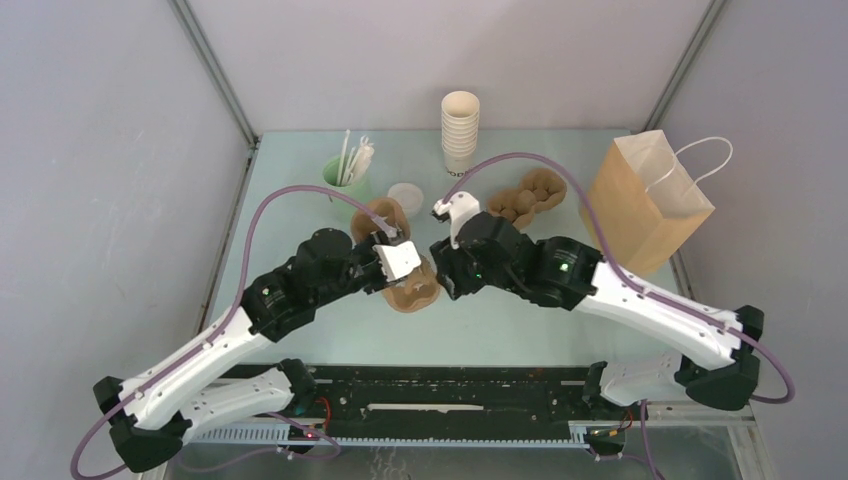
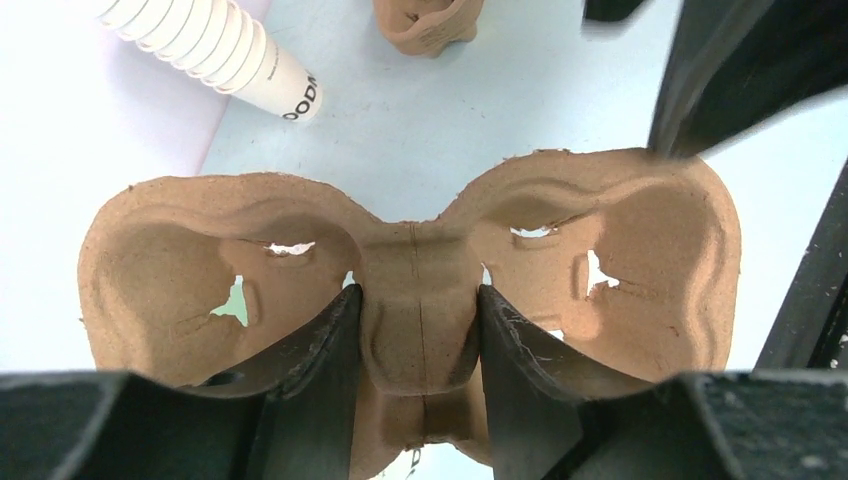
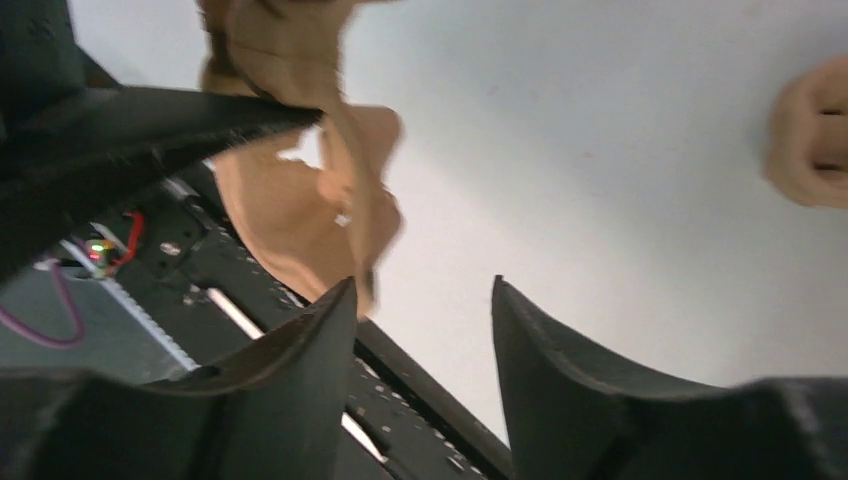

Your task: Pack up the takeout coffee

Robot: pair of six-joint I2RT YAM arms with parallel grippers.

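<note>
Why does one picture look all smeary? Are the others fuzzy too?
Right wrist view: the cardboard cup tray is smeared and blurry; left wrist view: the same tray is sharp, fibres showing; top view: clear, evenly lit, only soft shadows.

Left wrist view: dark printed capitals reading "OODA" stand on the white side wall of the end cup in the stack of paper cups (image 2: 215,50), close to that cup's base; the word's start curves out of sight, so these letters may be only part of a longer name. Top view: the same stack (image 1: 460,128) bears a small dark mark on its lowest cup, too small to read. The takeout coffee (image 1: 407,197) shows only its white lid there, with no lettering legible.
</note>
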